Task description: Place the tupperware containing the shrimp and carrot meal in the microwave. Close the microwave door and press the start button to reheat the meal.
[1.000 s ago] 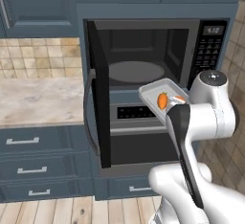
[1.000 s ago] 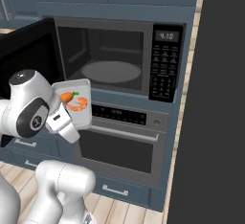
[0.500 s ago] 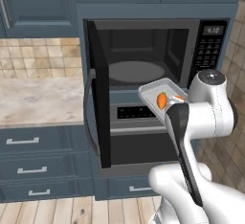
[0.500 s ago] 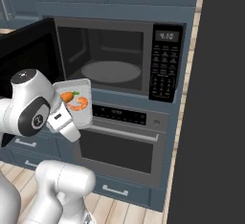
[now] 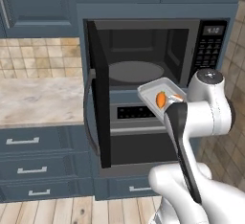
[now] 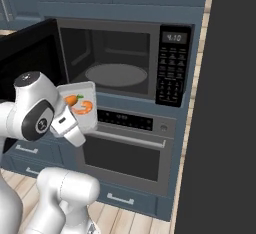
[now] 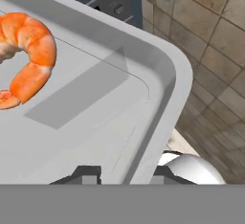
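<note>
tool [image 7: 124, 174] pinching tupperware [image 6: 86, 109] rim | shrimp [image 7: 28, 55] lying inside | tray hovering before open microwave [image 6: 120, 63]

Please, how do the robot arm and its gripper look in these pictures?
The arm is glossy white with rounded, bulky segments, dark grey caps at the joints and a black strip along one link. The gripper has two small dark grey fingertips. No cables are visible.

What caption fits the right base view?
Gripper holds the tupperware of shrimp and carrot before the open microwave.
</note>
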{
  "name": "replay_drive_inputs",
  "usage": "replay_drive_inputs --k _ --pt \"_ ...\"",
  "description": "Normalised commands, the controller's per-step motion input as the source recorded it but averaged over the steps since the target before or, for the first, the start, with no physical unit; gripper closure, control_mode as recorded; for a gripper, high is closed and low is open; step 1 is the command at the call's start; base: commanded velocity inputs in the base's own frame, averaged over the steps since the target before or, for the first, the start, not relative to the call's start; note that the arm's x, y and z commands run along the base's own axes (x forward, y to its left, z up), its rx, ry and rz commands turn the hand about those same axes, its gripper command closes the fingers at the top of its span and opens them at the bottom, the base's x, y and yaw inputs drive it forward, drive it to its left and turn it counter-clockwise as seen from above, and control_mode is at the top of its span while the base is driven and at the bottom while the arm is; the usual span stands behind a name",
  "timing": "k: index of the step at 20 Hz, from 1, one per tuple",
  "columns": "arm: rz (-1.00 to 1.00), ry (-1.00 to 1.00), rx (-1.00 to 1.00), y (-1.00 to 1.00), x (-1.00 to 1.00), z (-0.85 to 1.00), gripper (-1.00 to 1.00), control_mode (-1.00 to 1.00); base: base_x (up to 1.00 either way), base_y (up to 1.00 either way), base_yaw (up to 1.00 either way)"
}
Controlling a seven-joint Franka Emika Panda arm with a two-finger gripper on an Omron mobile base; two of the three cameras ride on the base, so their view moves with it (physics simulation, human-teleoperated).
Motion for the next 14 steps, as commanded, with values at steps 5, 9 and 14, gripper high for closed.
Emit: replay_drive_inputs --k 5,9,14 --pt "0.00 0.00 0.00 0.00 0.51 -0.06 1.00 -1.00 0.00 0.00 0.00" --pt "0.00 -0.01 0.00 -0.09 0.54 -0.06 1.00 -1.00 0.00 0.00 0.00" --pt "0.00 -0.13 0.00 -0.11 0.58 -0.09 1.00 -1.00 0.00 0.00 0.00"
